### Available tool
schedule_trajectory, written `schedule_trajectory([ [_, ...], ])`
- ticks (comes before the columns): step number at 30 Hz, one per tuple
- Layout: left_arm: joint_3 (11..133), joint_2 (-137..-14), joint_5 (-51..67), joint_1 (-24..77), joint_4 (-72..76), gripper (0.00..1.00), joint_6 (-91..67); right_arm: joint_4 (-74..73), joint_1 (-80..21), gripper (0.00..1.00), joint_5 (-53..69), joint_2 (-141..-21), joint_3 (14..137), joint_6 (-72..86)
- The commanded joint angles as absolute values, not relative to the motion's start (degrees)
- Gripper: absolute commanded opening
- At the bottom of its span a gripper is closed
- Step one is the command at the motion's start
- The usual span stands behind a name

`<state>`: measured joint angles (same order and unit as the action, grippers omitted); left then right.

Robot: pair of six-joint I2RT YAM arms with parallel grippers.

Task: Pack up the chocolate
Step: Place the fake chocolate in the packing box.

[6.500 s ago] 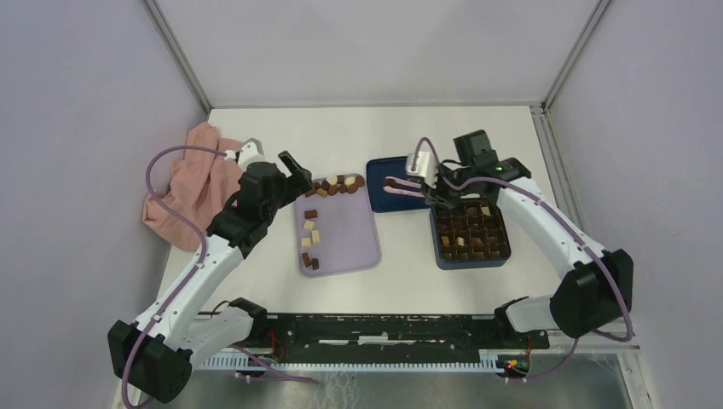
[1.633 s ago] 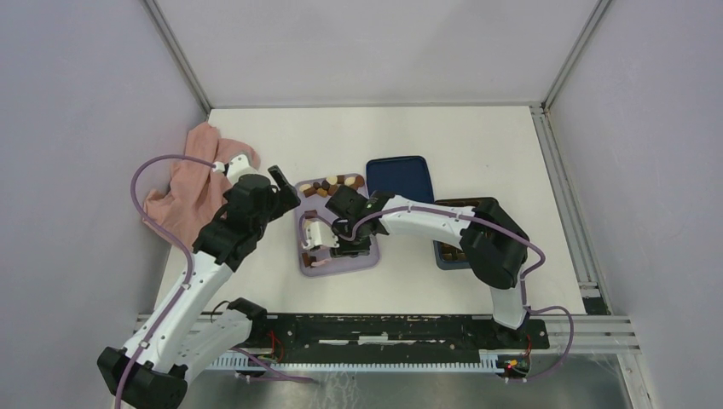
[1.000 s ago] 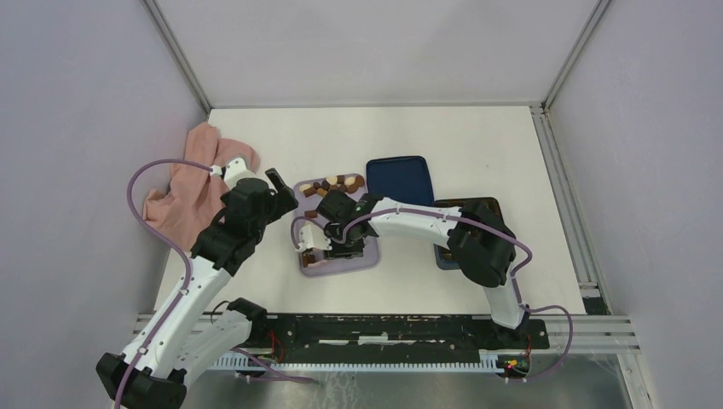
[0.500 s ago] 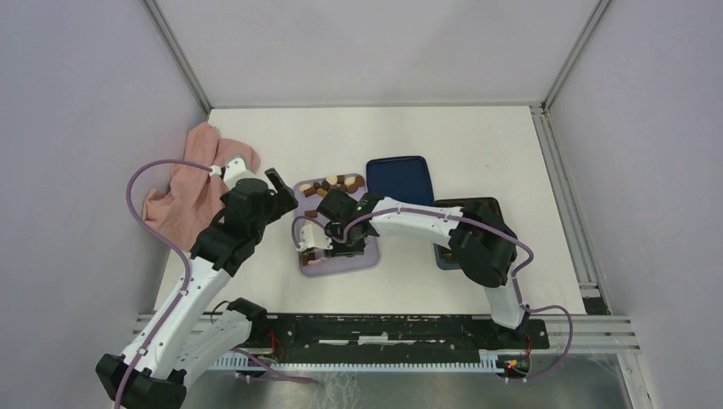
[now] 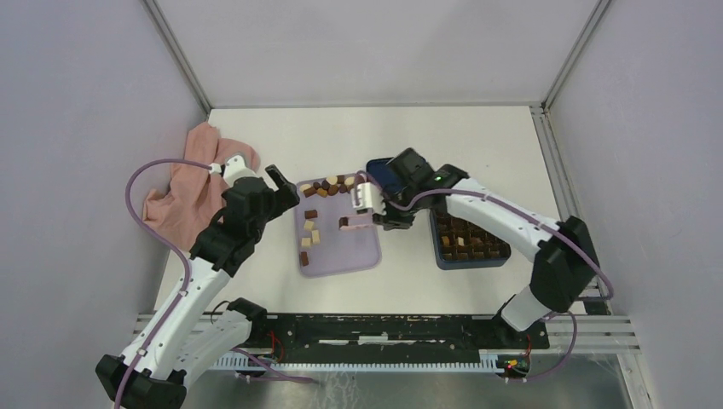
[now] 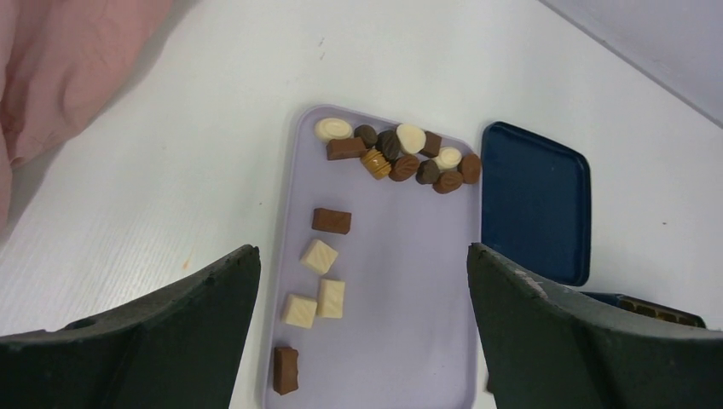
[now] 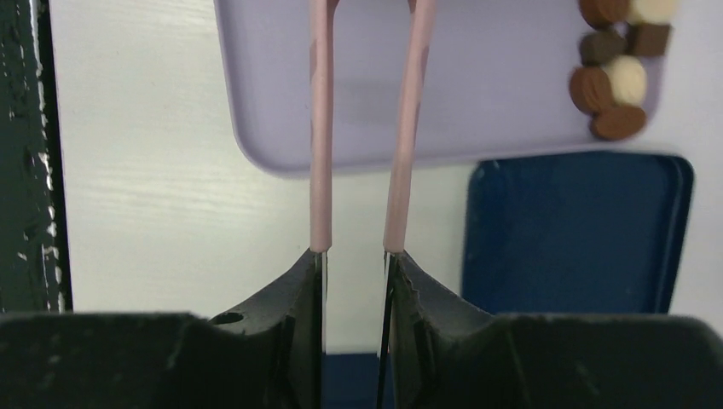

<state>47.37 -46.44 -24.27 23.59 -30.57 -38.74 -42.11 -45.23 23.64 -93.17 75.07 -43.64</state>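
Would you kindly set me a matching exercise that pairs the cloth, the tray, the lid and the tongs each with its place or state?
Things:
1. pink cloth
2. lilac tray
3. dark blue lid
4. pink tongs

Places or states:
A. gripped by the right gripper
B. crumpled, at the far left
C. carries loose chocolate
D. lies bare, just right of the tray's far end

Pairs: 1-B, 2-C, 3-D, 4-A.
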Motion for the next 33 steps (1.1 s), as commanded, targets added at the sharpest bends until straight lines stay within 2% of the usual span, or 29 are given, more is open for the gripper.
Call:
schedule_trajectory([
  [1,47.44,-46.70,-21.81,23.78,-23.86,0.96,-40.81,-46.82,-35.99,0.18,29.86,-83.87,71.87,-50.40],
  [14,51.00,-60.82,-9.37,23.69,-13.05,1.00,-39.88,-62.45,-7.02,0.19,27.19,-65.65,58.94,-64.93],
  [23,54.29,-66.81,-5.84,23.65,-11.29,1.00,-37.94,-67.58,-4.57,0.21,18.98,-61.58,53.74,-73.51],
  [33,51.76,-64.38,-6.87,23.69,-11.87,1.00,-38.66,-67.48,-4.55,0.24,15.51,-63.35,50.90,-76.22],
])
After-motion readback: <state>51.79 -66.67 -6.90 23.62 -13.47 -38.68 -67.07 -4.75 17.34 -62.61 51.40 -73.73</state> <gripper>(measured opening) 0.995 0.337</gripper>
